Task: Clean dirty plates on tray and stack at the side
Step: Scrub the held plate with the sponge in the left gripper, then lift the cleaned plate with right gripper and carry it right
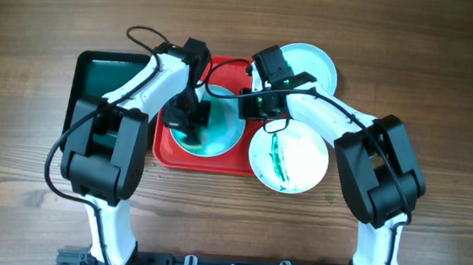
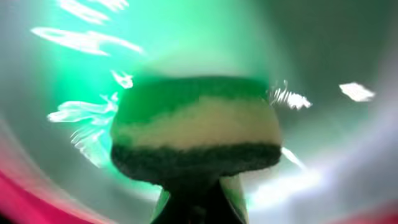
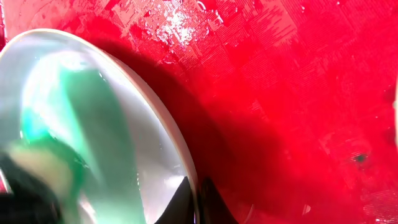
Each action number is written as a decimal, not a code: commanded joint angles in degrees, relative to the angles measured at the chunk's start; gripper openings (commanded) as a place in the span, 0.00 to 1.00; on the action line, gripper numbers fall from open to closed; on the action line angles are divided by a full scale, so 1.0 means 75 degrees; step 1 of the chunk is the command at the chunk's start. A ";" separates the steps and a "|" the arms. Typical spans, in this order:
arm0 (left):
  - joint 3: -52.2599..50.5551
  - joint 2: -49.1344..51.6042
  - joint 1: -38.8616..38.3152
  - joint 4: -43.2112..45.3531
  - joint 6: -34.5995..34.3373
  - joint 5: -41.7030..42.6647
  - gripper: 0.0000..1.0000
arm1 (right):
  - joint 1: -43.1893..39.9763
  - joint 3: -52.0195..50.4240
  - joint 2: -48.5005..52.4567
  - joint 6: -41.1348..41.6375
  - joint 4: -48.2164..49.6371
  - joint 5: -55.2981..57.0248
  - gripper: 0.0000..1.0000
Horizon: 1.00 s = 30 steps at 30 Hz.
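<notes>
Overhead: shows the tray [image 1: 167,148] mid-table, nearer the far edge, bearing one plate [image 1: 224,130]; sets left gripper [image 1: 190,125] over that plate, right gripper [image 1: 245,108] at its right rim. Left wrist: shows fingers [image 2: 233,196] clamped on a sponge [image 2: 196,124] against the plate. Right wrist: shows fingers [image 3: 179,205] narrowly pinching the plate's rim above the tray.

A green-tinted plate [image 1: 222,131] lies on the red tray [image 1: 209,161] at center, left gripper [image 1: 188,122] over it, right gripper [image 1: 254,107] at its right rim. A streaked plate [image 1: 295,158] sits lower right of the tray, a pale plate [image 1: 316,64] upper right.
</notes>
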 commanded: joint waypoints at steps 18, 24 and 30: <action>0.1603 -0.0058 0.1087 0.1160 -0.1588 -0.1955 0.04 | -0.0047 0.0189 0.0099 0.0044 -0.0055 0.0023 0.04; 0.3381 -0.0825 0.1766 -0.0769 -0.1565 -0.1906 0.04 | -0.0038 0.0192 -0.0119 0.0239 -0.0125 0.0606 0.04; 0.3363 -0.1052 0.2646 -0.1320 -0.1568 -0.1906 0.04 | 0.0172 0.0192 -0.1282 -0.0242 -0.0673 0.2614 0.04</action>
